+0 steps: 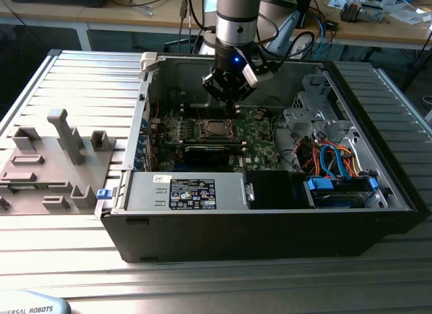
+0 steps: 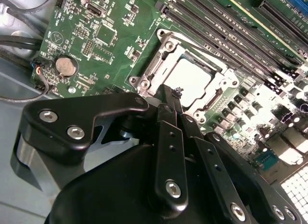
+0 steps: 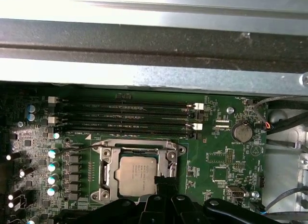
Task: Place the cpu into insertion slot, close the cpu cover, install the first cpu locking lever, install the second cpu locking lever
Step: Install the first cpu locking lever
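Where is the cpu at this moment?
The cpu sits in the insertion slot on the green motherboard, framed by the cpu cover, beside the long memory slots, with the gripper just above its edge.

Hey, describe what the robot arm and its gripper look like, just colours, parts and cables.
The arm is a silver-grey cylinder with a black wrist section carrying a small blue light. Black cables run from the wrist. The gripper is matt black, built of flat linkage bars joined with silver screws, narrowing to slim black fingers.
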Robot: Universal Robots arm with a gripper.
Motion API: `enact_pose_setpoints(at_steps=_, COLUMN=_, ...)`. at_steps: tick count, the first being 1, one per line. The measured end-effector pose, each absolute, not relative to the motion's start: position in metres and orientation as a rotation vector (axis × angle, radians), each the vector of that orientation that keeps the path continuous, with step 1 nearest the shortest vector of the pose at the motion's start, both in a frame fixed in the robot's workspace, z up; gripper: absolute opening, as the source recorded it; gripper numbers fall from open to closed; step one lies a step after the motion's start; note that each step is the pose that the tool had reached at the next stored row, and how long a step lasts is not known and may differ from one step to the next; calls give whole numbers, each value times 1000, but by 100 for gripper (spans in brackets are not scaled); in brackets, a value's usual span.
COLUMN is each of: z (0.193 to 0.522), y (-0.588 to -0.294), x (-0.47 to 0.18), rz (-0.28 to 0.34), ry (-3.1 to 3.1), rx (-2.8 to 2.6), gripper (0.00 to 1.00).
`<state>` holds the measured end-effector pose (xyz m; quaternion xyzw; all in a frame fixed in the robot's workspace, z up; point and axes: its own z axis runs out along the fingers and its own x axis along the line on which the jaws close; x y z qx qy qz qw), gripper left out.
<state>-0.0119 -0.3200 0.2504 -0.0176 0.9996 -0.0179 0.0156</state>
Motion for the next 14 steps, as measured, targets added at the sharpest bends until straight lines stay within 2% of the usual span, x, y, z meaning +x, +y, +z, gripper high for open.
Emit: enact_pose_setpoints(at_steps=14, z=250, y=-320, x=-19, rz=-56, ry=3110, rx=-51, gripper=11)
